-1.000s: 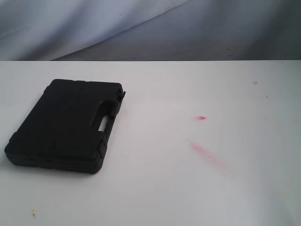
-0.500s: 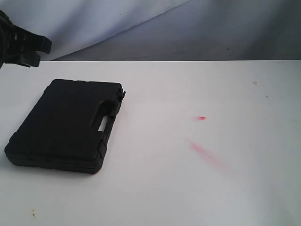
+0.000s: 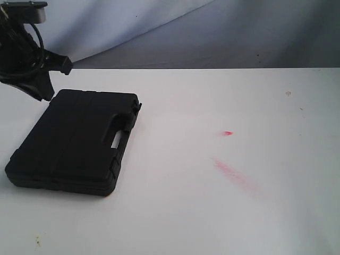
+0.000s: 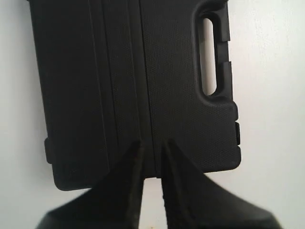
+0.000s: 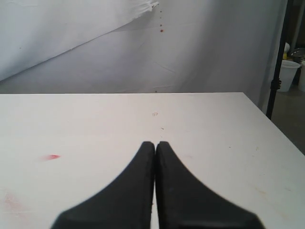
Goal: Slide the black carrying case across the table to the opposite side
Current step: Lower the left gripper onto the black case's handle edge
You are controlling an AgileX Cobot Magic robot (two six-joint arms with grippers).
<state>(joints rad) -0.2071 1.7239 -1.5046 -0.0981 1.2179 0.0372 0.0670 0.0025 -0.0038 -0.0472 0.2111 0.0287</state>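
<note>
Over on the left side of the exterior view, the black carrying case (image 3: pixel 71 141) lies flat and closed on the white table (image 3: pixel 212 212). Its handle slot (image 3: pixel 116 139) runs along the edge that faces the table's middle. My left gripper (image 4: pixel 152 147) hangs at the case's far left corner, close to its back edge, and from the exterior view I cannot tell whether it touches the lid. Through the left wrist camera I see its two dark fingers (image 4: pixel 131 167) slightly apart, a narrow gap between the tips. They point at the short edge of the case, with the ribbed lid stretching away beyond them. To the right of the case, well apart from it, a long pink smear (image 3: pixel 234 172) and a smaller pink spot (image 3: pixel 227 133) mark the tabletop. My right gripper (image 5: pixel 155 145) sits pressed together, fingertip against fingertip, holding nothing. It looks out over bare tabletop toward the grey cloth (image 5: pixel 143 47) behind. A white bucket (image 5: pixel 288 74) stands past the table's far corner in that view.
</note>
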